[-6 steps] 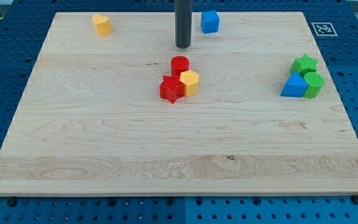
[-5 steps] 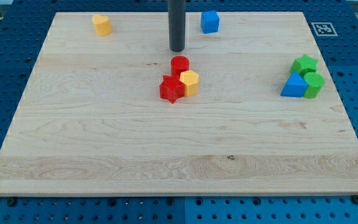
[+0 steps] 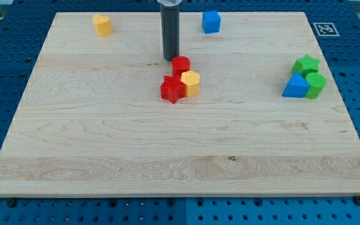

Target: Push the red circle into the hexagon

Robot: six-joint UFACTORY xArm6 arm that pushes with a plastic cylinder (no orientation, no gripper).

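Observation:
The red circle (image 3: 180, 64) stands near the middle of the wooden board (image 3: 105, 144). It touches the yellow hexagon (image 3: 190, 82) just below and to its right. A red star (image 3: 172, 89) sits against the hexagon's left side and under the circle. My tip (image 3: 170, 58) is at the end of the dark rod, just to the upper left of the red circle, close to it or touching it.
A second yellow block (image 3: 102, 25) sits at the board's top left. A blue cube (image 3: 211, 21) sits at the top, right of the rod. At the view's right a green star (image 3: 306, 64), a blue triangle (image 3: 296, 86) and a green cylinder (image 3: 315, 84) cluster together.
My tip has moved left and down the view, from above the red circle to its upper left edge. The blocks have not visibly moved.

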